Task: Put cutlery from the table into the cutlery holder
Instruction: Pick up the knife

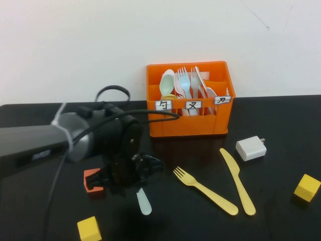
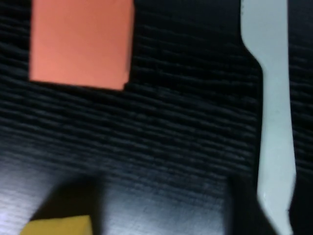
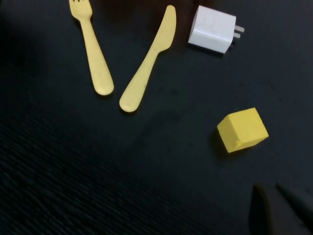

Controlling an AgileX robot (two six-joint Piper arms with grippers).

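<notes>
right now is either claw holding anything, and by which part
Cannot be told for the left claw: it is low over the mint knife, contact hidden. The right claw holds nothing.

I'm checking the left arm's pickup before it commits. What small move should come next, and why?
Probably lower the left hand and shut it on the mint-green knife, which lies flat on the table beneath it, contact hidden. The right hand is shut, away by a yellow cube.

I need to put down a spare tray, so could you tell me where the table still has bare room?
The table is bare right of the cutlery holder behind the charger plug, and along the front between the near yellow cube and the yellow fork. It is crowded around the left tool over the mint-green knife.
</notes>
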